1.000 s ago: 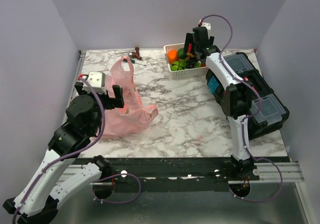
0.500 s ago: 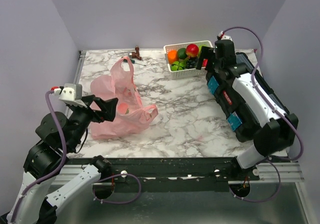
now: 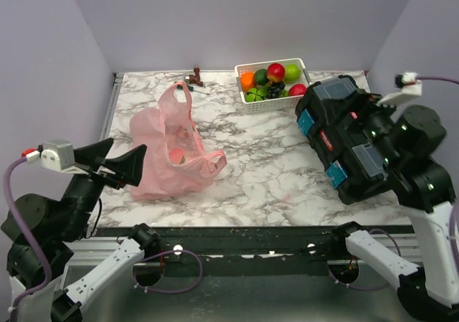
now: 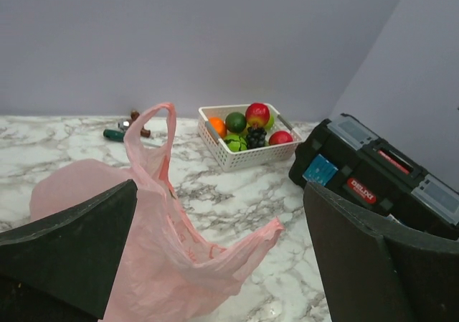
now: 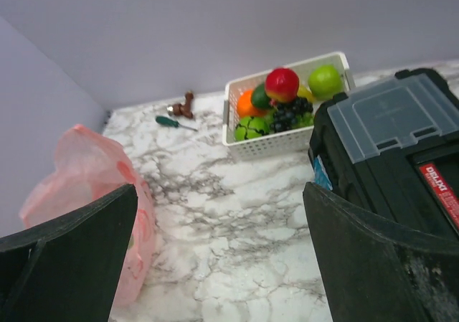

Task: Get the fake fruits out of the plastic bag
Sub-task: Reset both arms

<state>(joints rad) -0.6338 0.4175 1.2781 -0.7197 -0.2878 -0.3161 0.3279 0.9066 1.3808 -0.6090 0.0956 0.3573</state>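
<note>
1. I read the left gripper [image 4: 220,191] as spread wide. Its two dark fingers [image 4: 68,254] stand far apart and nothing sits between them.
2. From overhead, the left gripper is raised at the near-left edge of the marble table [image 3: 272,168], clear of the plastic bag [image 3: 168,161] and pointing toward it.
3. The right gripper [image 5: 219,189] is likewise fully parted and empty in its wrist view. Overhead I cannot pick its fingers out against the black toolbox [image 3: 344,135].
4. The plastic bag lies crumpled on the left half of the table, one loop handle standing up at its far end. A reddish patch shows through the film; I cannot tell whether it is a fruit or print.
5. The fake fruits [image 3: 272,82] lie piled in the white basket [image 3: 269,106] at the far edge, just beside the toolbox's far corner and well apart from the bag.
6. Visible in the basket are a red apple [image 3: 275,71], a green apple [image 3: 292,71], an orange [image 3: 247,79] and dark grapes [image 3: 274,90].
7. A green-handled screwdriver [image 5: 168,121] lies near the back wall, between bag and basket.
</note>
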